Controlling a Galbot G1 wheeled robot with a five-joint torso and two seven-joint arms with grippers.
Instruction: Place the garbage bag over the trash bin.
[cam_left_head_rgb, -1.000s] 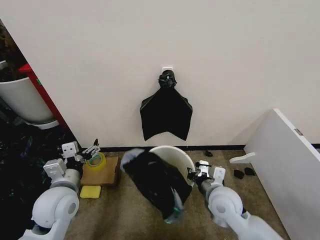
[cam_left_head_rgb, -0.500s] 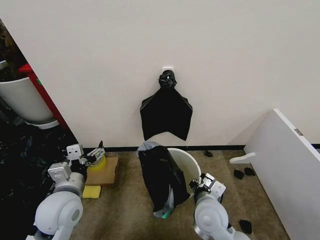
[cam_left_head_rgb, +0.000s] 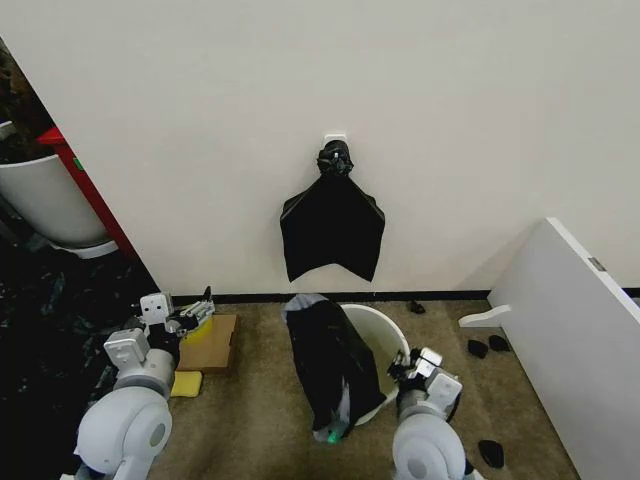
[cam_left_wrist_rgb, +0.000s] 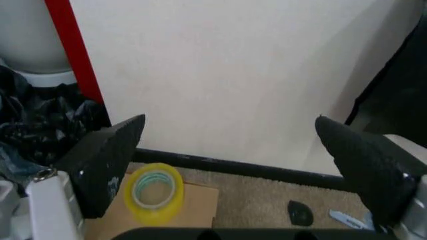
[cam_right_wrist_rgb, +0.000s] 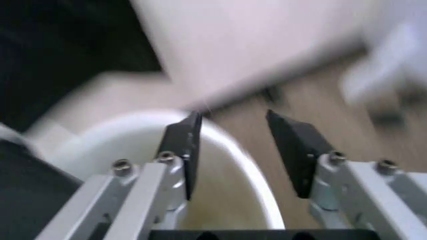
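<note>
The trash bin (cam_left_head_rgb: 385, 335) stands on the carpeted floor just in front of the wall, and the garbage bag (cam_left_head_rgb: 328, 365) is draped over its left rim, most of it hanging down the outside toward the floor while only an upper fold reaches across the mouth; judged from that, the bag is hooked on one edge and not yet spread around the whole rim. The right pincer (cam_left_head_rgb: 412, 366) sits just beside the bin's right rim, released and holding nothing; in the right wrist view its two dark fingers (cam_right_wrist_rgb: 185, 145) stand apart above the white rim (cam_right_wrist_rgb: 227, 145), a position that would suit pulling the bag across from the free side. The left pincer (cam_left_head_rgb: 190, 314) is well apart from the bin, out over a cardboard piece (cam_left_head_rgb: 208, 345) with a yellow tape roll (cam_left_wrist_rgb: 155, 189), its pads spread wide and empty, apparently waiting. A flat black bag bundle (cam_left_head_rgb: 332, 225) hangs knotted on the wall behind the bin
</note>
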